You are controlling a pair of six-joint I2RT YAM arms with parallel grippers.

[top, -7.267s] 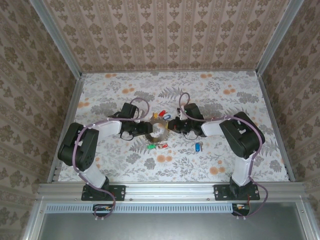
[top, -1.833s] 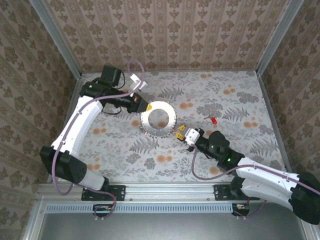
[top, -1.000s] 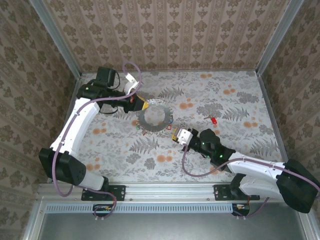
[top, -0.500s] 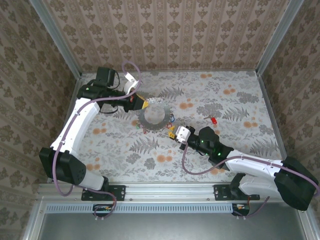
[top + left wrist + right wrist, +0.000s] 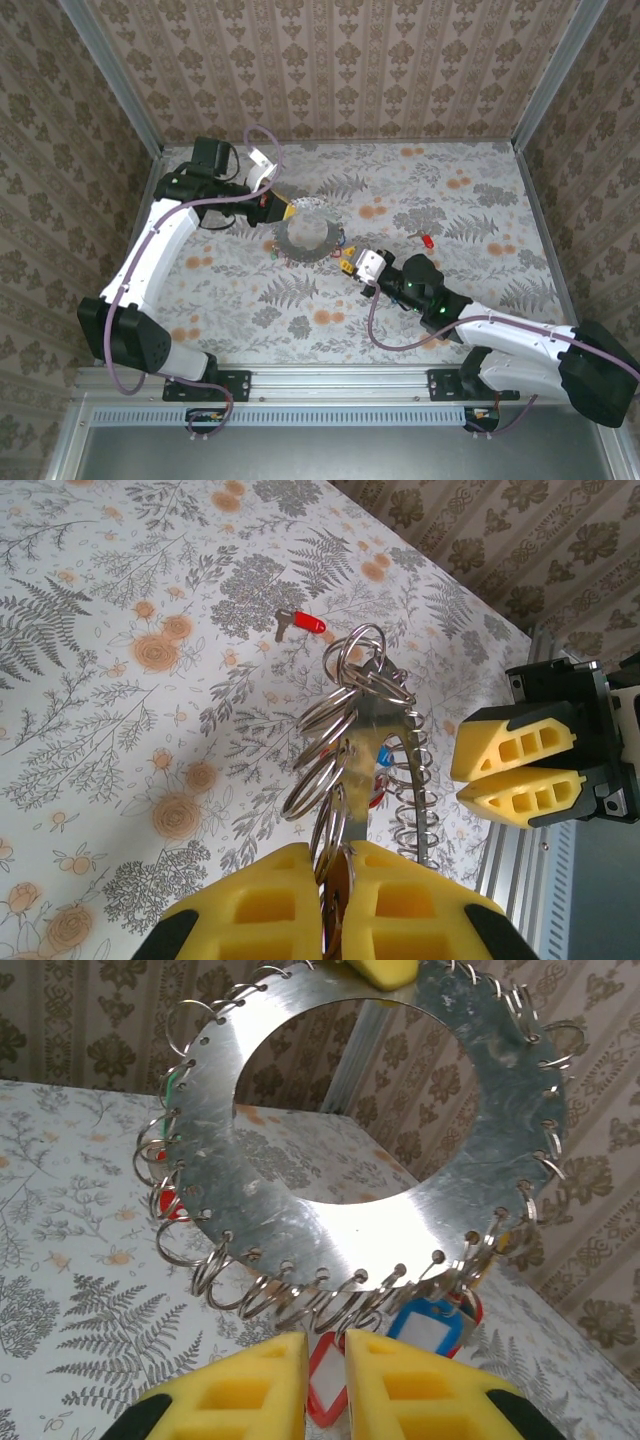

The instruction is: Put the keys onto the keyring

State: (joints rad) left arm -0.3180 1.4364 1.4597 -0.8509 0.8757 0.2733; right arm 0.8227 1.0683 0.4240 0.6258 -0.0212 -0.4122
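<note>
The keyring (image 5: 288, 240) is a flat metal disc with a big hole and several split rings round its rim (image 5: 340, 1230) (image 5: 370, 730). It hangs above the table, and my left gripper (image 5: 285, 210) (image 5: 345, 852) is shut on its far-left edge. My right gripper (image 5: 347, 266) (image 5: 325, 1338) sits at the disc's near-right rim, just short of the rings. It is slightly open and empty; a red-tagged key (image 5: 327, 1380) hangs from the rim beyond its fingertips. A blue tag (image 5: 425, 1330) hangs from the rim beside it. Another red-tagged key (image 5: 427, 241) (image 5: 300, 623) lies on the table to the right.
The floral table (image 5: 470, 200) is walled by patterned panels at the back and both sides, with a metal rail (image 5: 340, 380) along the near edge. In the left wrist view my right gripper (image 5: 475, 773) sits just right of the disc.
My right gripper has moved well up and toward the disc's rim. The left arm has lifted the keyring off the table.
</note>
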